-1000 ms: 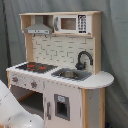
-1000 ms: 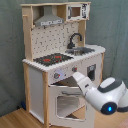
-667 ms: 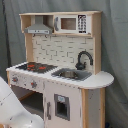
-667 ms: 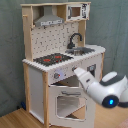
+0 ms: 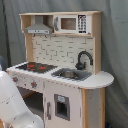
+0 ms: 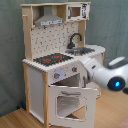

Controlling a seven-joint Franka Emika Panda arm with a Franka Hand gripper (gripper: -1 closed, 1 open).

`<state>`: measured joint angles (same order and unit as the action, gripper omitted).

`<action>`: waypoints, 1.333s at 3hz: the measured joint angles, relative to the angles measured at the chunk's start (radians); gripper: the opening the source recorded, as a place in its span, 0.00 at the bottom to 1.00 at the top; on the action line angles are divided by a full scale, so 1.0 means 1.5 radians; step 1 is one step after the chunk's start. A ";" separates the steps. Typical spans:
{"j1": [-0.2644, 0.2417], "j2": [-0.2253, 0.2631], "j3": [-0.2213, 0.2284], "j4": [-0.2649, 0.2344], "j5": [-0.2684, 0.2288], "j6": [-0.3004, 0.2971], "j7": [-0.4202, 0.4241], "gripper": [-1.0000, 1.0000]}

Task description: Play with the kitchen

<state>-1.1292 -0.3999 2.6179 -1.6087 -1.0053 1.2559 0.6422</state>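
**Q:** What is the kitchen [image 5: 62,70], and where does it stand?

**A:** A child-size toy kitchen [image 6: 57,62] of pale wood and white panels fills the middle of both exterior views, standing on a wooden floor [image 6: 17,119] before a grey-green curtain [image 6: 10,50]. In the second exterior view its oven door [image 6: 71,100] hangs open at about 5 o'clock from the hob [image 6: 52,59], swung outward on its left-side hinge.

**Q:** How would it handle?

**A:** By the look of it, stiff and fairly heavy as a whole, not something to lift. Its moving parts seem light: the oven door, the knobs [image 6: 56,75] under the hob, the black faucet [image 5: 84,59] at the sink [image 5: 70,74], the small microwave [image 5: 70,23] beside the hood [image 5: 39,26]. The door's top rail or a knob looks like the sensible place to take hold; the thin panels could probably strain under a hard push.

**Q:** And the arm?

**A:** In the second exterior view the white arm [image 6: 102,75] reaches in from 3 o'clock, its forward end meeting the front panel just above the open door. The tool itself is hidden there, so whether it is spread or closed, or grips anything, cannot be told. In the first exterior view only a white arm segment [image 5: 12,102] shows, at 8 o'clock.
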 joint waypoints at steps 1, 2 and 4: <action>0.020 0.060 0.001 -0.022 0.029 -0.036 -0.020 1.00; 0.034 0.109 0.001 -0.057 0.068 -0.044 -0.024 1.00; 0.037 0.194 -0.002 -0.124 0.147 -0.020 -0.042 1.00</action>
<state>-1.0735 -0.1096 2.6144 -1.7941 -0.7847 1.2259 0.5798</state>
